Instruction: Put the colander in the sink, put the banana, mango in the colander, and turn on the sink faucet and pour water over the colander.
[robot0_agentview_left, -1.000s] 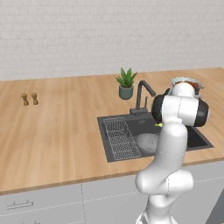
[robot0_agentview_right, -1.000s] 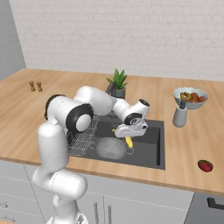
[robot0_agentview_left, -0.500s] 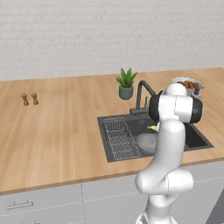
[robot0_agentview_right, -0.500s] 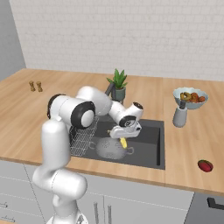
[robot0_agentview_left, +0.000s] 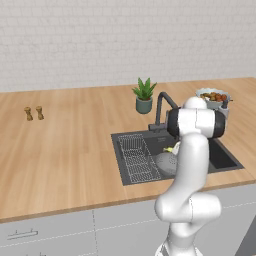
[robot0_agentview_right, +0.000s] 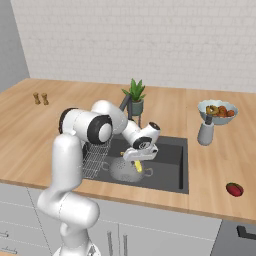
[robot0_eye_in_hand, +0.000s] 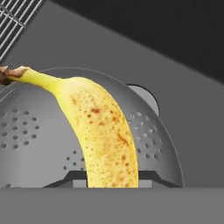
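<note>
My gripper is shut on the banana, a yellow speckled fruit that hangs just over the colander. The colander is a perforated light-grey bowl resting in the dark sink, next to the wire rack. In the hand view the banana runs up from between the fingertips across the colander below it. The reddish mango lies on the counter far right of the sink. The arched faucet stands behind the basin, and no water runs from it.
A wire rack lies in the sink's left part. Behind the sink stand a potted plant, a fruit bowl and a grey bottle. Two small shakers sit far left on the counter.
The gripper has carried the banana leftward and lower in the sink, from the basin's middle to just above the colander.
</note>
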